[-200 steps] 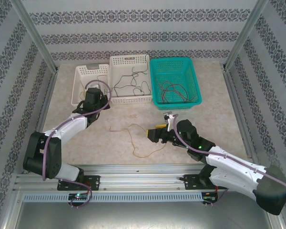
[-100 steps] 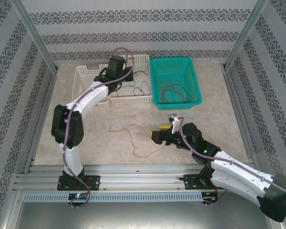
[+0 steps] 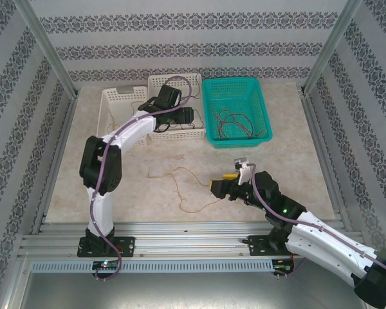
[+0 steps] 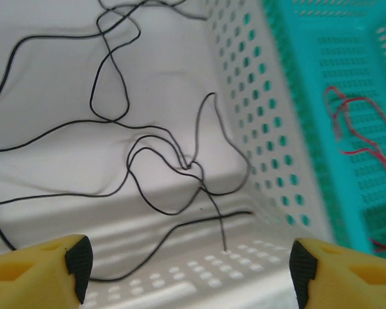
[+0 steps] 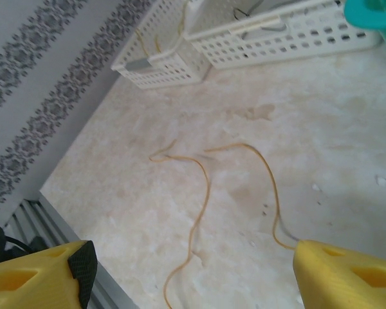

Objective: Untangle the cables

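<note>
Cables lie in four places: three baskets and the bare table (image 3: 296, 148). Along the far edge of the table stand a teal basket (image 3: 237, 82), a white middle basket (image 3: 156, 80) touching its left side, and a smaller white basket (image 3: 109, 96) further left.

My left arm (image 3: 125, 132) reaches over the middle basket and hides much of its floor from the overhead camera. My left gripper (image 3: 185, 116) hangs above that basket's right part. The left wrist camera shows what the arm covers: thin black cables (image 4: 116, 103) looped and crossing on the white floor, with a small knot near the middle. My left gripper (image 4: 190, 257) is spread wide there, with nothing between its yellow fingers (image 4: 38, 270). Past the perforated white wall (image 4: 257, 129), the same camera catches the teal basket (image 4: 289, 64) with red cables (image 4: 347, 129) inside. From above, those red cables (image 3: 235, 122) look mixed with darker ones.

My right gripper (image 3: 217, 187) hangs well above the open table, jaws apart and holding nothing. An orange cable (image 3: 180, 187) curls just left of it. The right wrist camera shows this cable (image 5: 206, 187) in two long bends between my parted right gripper (image 5: 193, 264). One end runs up to the right finger (image 5: 347, 277); I cannot tell whether they touch. That view also shows a yellow cable (image 5: 157, 42) in the smaller white basket (image 5: 154, 71).
</note>
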You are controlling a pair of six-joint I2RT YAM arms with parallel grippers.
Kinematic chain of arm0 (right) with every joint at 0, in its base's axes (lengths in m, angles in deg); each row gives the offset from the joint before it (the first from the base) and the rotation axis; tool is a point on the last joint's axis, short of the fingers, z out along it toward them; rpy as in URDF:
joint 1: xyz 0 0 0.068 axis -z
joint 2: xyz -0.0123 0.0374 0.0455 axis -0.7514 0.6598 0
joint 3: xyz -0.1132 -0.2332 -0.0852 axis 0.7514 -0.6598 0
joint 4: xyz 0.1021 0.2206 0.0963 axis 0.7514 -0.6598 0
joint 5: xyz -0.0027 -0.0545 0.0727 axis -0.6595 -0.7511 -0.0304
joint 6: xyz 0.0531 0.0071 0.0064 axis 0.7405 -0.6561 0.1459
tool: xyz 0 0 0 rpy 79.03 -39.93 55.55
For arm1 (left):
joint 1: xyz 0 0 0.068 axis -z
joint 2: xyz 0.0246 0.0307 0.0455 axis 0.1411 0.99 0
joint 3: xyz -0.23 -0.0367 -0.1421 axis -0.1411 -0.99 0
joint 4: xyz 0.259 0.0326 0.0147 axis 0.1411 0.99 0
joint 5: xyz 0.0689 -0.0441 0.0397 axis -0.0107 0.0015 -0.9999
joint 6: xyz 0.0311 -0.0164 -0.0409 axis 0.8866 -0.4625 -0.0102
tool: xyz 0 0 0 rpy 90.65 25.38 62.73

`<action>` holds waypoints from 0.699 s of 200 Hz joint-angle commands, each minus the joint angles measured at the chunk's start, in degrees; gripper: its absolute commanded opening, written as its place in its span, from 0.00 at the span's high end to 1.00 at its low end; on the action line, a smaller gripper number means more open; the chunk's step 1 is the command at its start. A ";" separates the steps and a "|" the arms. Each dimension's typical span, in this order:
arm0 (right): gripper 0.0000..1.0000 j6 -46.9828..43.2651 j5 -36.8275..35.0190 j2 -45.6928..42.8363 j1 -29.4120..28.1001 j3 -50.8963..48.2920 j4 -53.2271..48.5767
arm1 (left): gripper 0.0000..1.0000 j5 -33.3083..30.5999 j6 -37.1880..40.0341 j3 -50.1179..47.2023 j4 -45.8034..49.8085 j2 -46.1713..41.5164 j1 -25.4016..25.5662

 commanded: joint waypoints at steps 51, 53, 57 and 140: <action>0.20 -0.16 -4.29 -2.03 -0.47 0.32 -4.83 | 0.17 -1.52 -9.12 -27.48 6.28 -27.60 7.19; 0.20 -0.25 -4.30 -1.97 -0.42 0.36 -4.93 | 0.17 -1.68 -9.27 -27.95 6.56 -27.89 7.56; 0.19 -0.30 -4.39 -1.85 -0.40 0.47 -5.08 | 0.17 -2.19 -9.94 -28.95 7.25 -28.41 8.36; 0.19 0.74 -3.42 -3.01 -0.48 0.46 -5.23 | 0.17 -3.00 -14.47 -40.29 6.51 -27.01 14.16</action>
